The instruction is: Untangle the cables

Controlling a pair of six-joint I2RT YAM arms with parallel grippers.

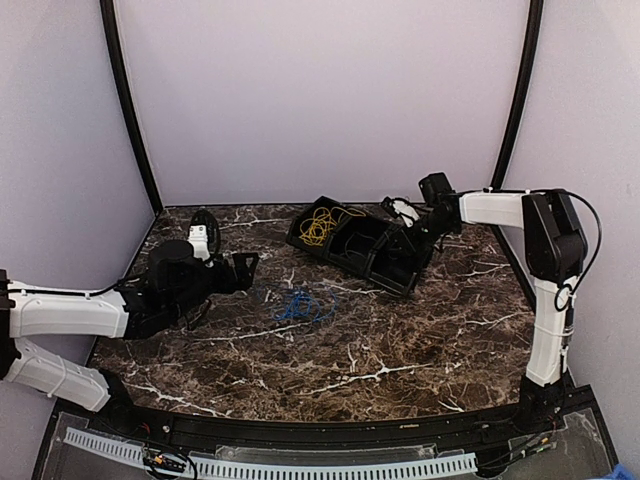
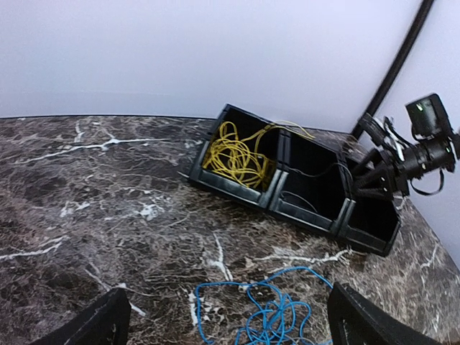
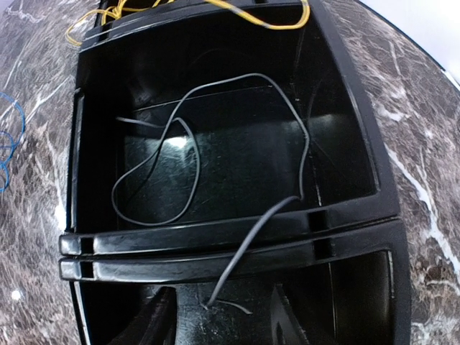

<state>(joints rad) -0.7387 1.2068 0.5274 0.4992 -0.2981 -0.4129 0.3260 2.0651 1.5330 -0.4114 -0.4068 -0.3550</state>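
The blue cable (image 1: 300,305) lies in a loose tangle on the marble table, just right of my left gripper (image 1: 243,268). In the left wrist view the blue cable (image 2: 277,310) sits between the wide-open fingers (image 2: 97,327), nearer the right one, untouched. The yellow cable (image 1: 325,225) (image 2: 233,154) is coiled in the left compartment of a black bin (image 1: 395,280). My right gripper (image 1: 405,240) reaches into the bin. A thin grey wire (image 3: 183,144) loops in the middle compartment and drapes over a divider. Its end lies between my right gripper's (image 3: 219,320) parted fingers, not pinched.
The black three-compartment bin (image 2: 305,212) stands tilted across the back of the table. Walls and a curved black frame close in the back and sides. A white perforated rail (image 1: 300,465) runs along the near edge by the arm bases.
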